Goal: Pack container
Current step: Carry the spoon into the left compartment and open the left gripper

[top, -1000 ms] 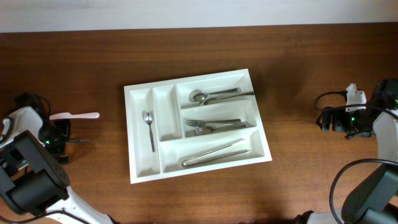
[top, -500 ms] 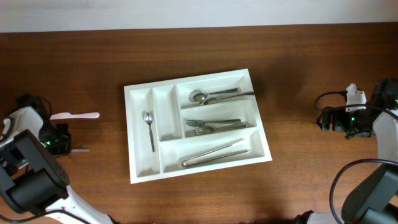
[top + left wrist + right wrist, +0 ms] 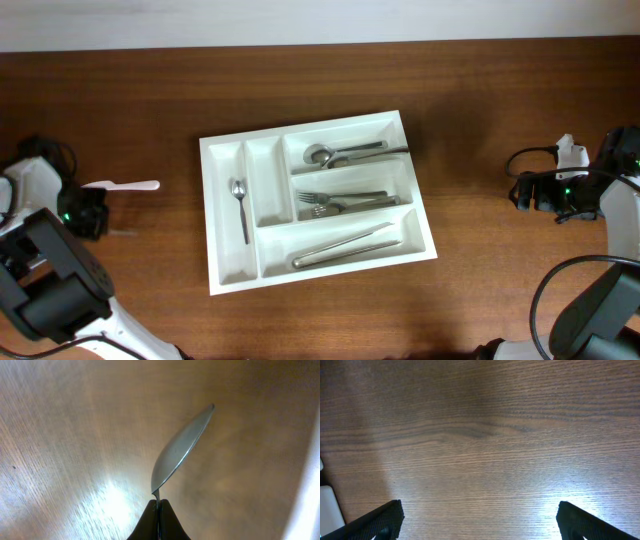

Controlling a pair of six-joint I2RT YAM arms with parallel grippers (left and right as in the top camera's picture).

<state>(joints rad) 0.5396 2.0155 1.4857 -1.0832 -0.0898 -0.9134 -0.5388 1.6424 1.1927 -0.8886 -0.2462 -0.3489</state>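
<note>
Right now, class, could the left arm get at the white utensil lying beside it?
Probably reach it, yes: the white utensil lies close, nothing between. But the left hand is shut on a metal spoon, so grasping looks blocked.

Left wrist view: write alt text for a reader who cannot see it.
The left gripper pinches the thin handle of a metal spoon between its closed black fingers at bottom centre. The bowl, nearly edge-on, points up and right over a brown wooden table with a glare patch.
</note>
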